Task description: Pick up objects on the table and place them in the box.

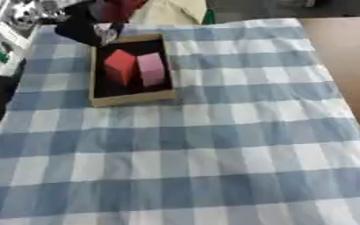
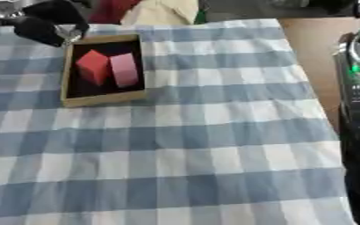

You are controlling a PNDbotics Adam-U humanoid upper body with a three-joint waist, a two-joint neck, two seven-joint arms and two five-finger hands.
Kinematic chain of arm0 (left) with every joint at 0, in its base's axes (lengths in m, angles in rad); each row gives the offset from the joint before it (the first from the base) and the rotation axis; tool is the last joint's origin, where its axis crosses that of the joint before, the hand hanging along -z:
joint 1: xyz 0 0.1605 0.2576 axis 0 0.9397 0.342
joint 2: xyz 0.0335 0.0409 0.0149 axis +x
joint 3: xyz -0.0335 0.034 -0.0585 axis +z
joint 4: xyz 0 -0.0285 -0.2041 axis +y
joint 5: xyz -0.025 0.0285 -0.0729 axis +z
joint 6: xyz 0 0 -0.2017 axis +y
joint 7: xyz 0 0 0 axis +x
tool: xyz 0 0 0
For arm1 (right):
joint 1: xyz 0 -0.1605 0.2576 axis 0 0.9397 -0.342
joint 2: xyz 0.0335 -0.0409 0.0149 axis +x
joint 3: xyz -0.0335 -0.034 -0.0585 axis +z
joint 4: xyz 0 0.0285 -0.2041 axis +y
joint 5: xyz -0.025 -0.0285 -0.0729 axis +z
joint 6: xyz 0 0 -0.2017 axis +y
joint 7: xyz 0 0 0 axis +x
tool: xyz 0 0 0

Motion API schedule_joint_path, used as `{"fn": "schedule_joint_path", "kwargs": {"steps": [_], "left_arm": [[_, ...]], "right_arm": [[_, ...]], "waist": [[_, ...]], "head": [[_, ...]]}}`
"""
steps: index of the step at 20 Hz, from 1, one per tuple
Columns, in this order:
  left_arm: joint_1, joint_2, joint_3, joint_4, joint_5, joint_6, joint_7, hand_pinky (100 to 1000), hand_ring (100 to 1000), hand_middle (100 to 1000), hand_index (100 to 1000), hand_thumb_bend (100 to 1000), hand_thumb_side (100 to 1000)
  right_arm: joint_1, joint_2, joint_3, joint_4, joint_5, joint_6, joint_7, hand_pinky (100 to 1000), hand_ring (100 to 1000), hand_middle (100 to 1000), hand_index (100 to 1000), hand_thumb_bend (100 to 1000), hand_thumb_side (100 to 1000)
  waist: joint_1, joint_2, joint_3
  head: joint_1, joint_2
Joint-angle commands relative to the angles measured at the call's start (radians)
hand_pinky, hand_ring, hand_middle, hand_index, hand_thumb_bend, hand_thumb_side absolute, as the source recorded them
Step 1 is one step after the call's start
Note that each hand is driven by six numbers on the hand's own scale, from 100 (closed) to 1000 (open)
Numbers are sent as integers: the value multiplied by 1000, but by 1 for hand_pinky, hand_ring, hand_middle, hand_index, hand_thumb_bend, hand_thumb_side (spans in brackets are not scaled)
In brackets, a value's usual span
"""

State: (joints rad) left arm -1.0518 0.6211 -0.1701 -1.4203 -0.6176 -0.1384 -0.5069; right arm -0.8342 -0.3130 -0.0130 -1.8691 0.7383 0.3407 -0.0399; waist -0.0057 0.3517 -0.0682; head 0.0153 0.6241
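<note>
No legible text or labels.

Blue-and-white checked tablecloth (image 1: 214, 145), tan box (image 1: 129, 100) with black inside, red block (image 1: 119, 66), pink block (image 1: 152, 68)

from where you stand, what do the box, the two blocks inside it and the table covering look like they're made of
Box: probably cardboard or thin wood, with flat tan walls, a matte look and a dark inside.
Red block and pink block: solid-coloured with flat faces and no shine; could be foam, painted wood or plastic, I can't tell which.
Tablecloth: woven fabric, with a blue and white check and soft creases.
</note>
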Motion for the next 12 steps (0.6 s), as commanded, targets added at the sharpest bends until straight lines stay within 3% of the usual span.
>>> {"fn": "schedule_joint_path", "kwargs": {"steps": [1, 3, 7, 9, 12], "left_arm": [[47, 99, 43, -219, 124, 72, 88, 771, 804, 757, 816, 100, 532], [119, 138, 65, -356, 222, 122, 179, 760, 786, 751, 808, 100, 510], [263, 198, 119, -555, 417, 186, 386, 736, 768, 742, 814, 100, 576], [320, 210, 145, -574, 500, 155, 506, 720, 755, 725, 806, 100, 665], [408, 213, 186, -579, 599, 57, 654, 715, 750, 710, 793, 100, 685]], "right_arm": [[-7, -21, -14, -30, 7, 3, -13, 847, 730, 386, 639, 171, 709], [-3, -24, -17, -38, 7, 6, -19, 847, 729, 387, 639, 170, 709], [5, -29, -21, -51, -5, 8, -36, 848, 728, 389, 638, 167, 709], [10, -30, -24, -61, -21, 3, -54, 849, 729, 392, 637, 158, 710], [23, -32, -30, -72, -51, -14, -80, 849, 727, 393, 634, 151, 716]], "waist": [[-3, -32, 8], [-6, -32, 17], [-16, -33, 33], [-22, -33, 40], [-32, -33, 50]], "head": [[-14, 10], [-22, 10], [-36, 6], [-44, 2], [-54, -3]]}}
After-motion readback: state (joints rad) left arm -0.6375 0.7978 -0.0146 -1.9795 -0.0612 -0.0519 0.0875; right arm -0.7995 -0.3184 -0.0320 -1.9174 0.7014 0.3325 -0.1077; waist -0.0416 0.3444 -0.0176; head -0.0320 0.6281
